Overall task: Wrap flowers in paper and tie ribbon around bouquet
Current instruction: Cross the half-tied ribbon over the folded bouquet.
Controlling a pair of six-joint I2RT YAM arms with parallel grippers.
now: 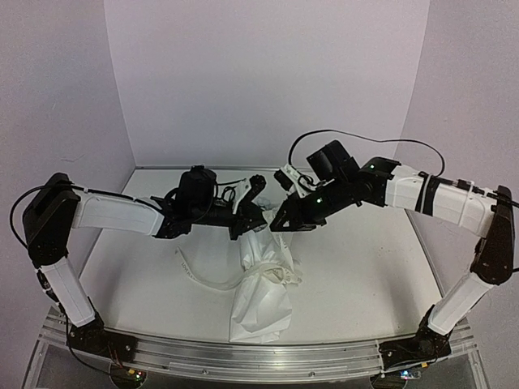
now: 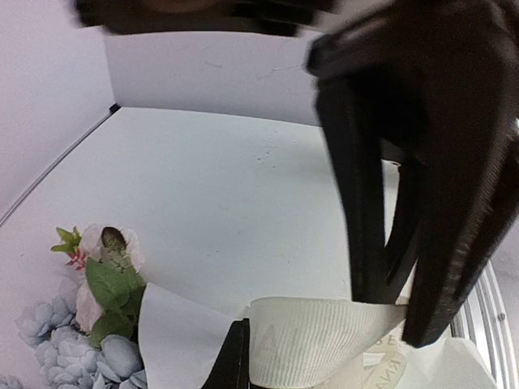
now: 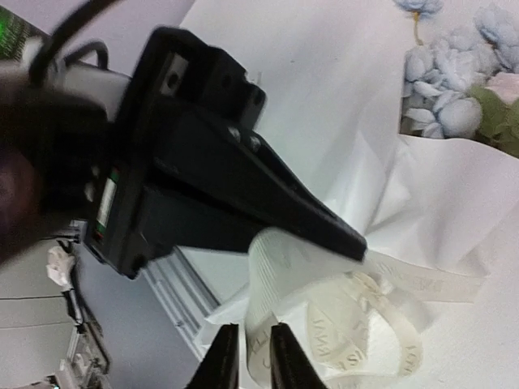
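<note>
My left gripper (image 1: 253, 217) extends in from the left of the overhead view. It is clamped shut on the ribbon (image 2: 316, 340), whose flat band runs from its tips across the bottom of the left wrist view. A loose tail of that band curls over the table (image 1: 365, 267), lower left of centre.

The bouquet (image 1: 261, 312) lies at bottom centre. Its long axis runs up the frame from the near edge to my fingertips. The paper (image 3: 438, 194) is the only holder here, wrapped around the flowers (image 3: 454, 89). Their pale blue blooms and green leaves stick out of its open end, at the upper right of the right wrist view. Overhead that end points up the frame and is hidden under my grippers. The ribbon is looped and knotted over the wrap.

From the right, my right gripper (image 3: 253, 361) meets the left one above the bouquet. Its fingers stand slightly parted, with a strand of ribbon passing through the gap.
</note>
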